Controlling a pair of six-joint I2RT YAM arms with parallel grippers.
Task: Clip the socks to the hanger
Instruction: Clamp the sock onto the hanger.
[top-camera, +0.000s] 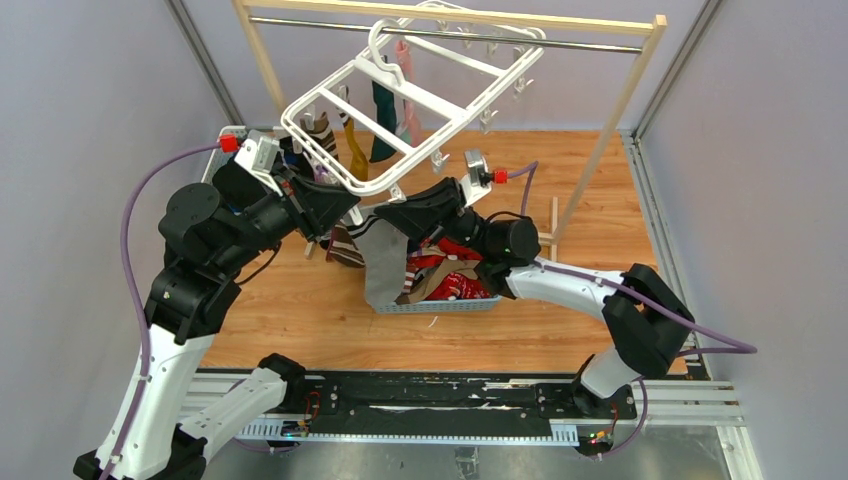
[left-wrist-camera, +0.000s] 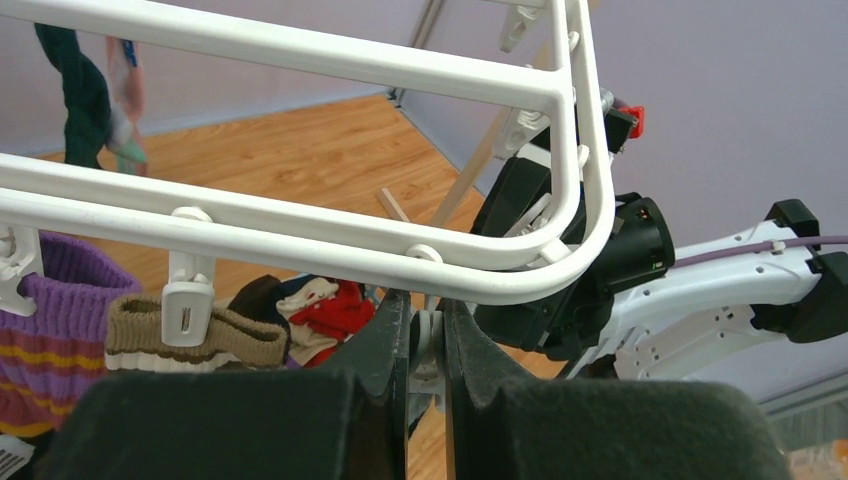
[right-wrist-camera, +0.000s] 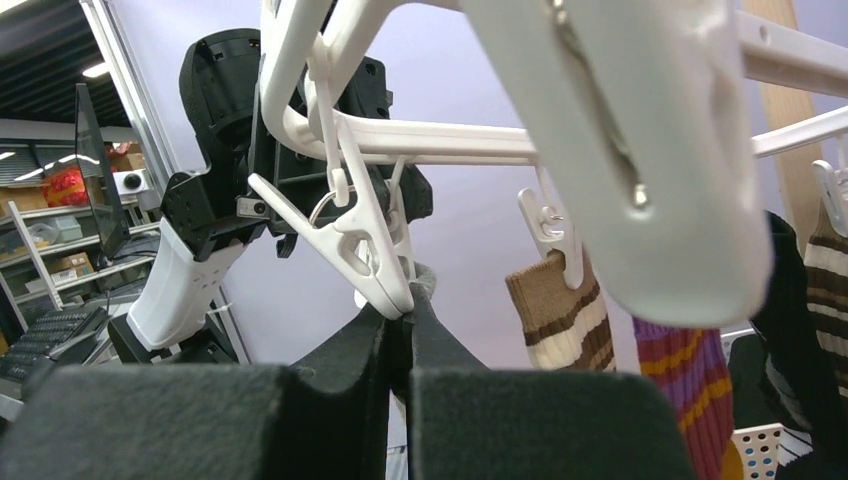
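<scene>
Mixed socks (top-camera: 445, 272) in pale basket (top-camera: 440, 306)

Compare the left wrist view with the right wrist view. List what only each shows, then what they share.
Only the left wrist view: the floor, red socks, the right arm, and the left tool shut on a clip.
Only the right wrist view: the left arm, shelves in the background, and the shut right tool.
Both: the hanger, with a brown striped sock and a purple sock clipped to it.
</scene>
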